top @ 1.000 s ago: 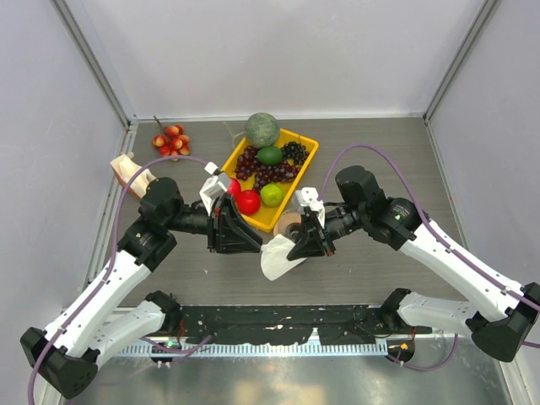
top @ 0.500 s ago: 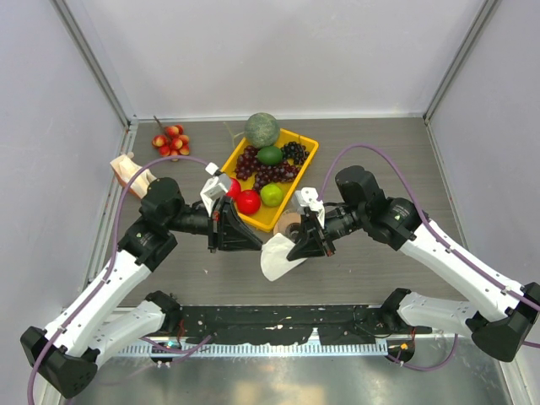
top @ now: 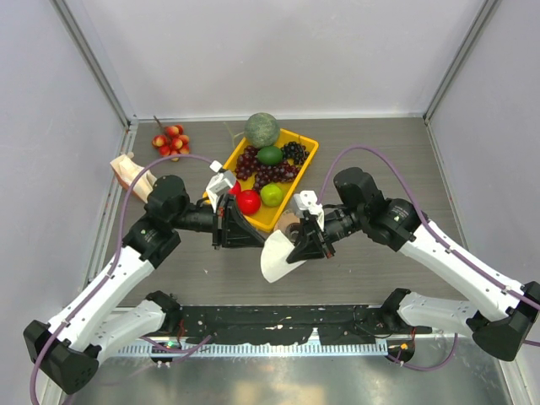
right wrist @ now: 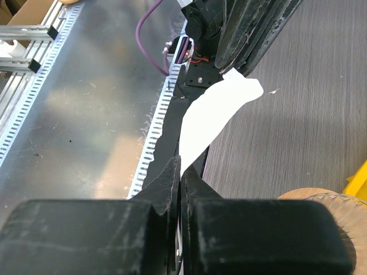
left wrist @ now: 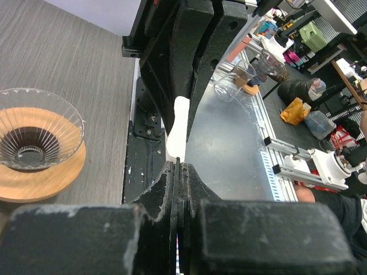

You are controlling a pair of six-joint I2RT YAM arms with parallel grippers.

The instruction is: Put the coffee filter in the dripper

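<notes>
The coffee filter (top: 277, 260) was held up between the two grippers, a white sheet pinched at opposite edges. The left gripper (left wrist: 178, 166) was clenched on one edge, with the paper rising thin from between its closed fingertips. The right gripper (right wrist: 179, 167) was clamped on the other edge, and the sheet fanned away ahead of it toward the left gripper. The dripper (left wrist: 35, 134), clear and ribbed, sat off to the left of the left gripper's fingers in its wrist view. It was seated in a wooden ring (left wrist: 51, 183) on the table (top: 380, 143), close beside the right gripper and apart from the filter. Beyond both grippers lay a yellow tray (top: 309, 143) of fruit.
</notes>
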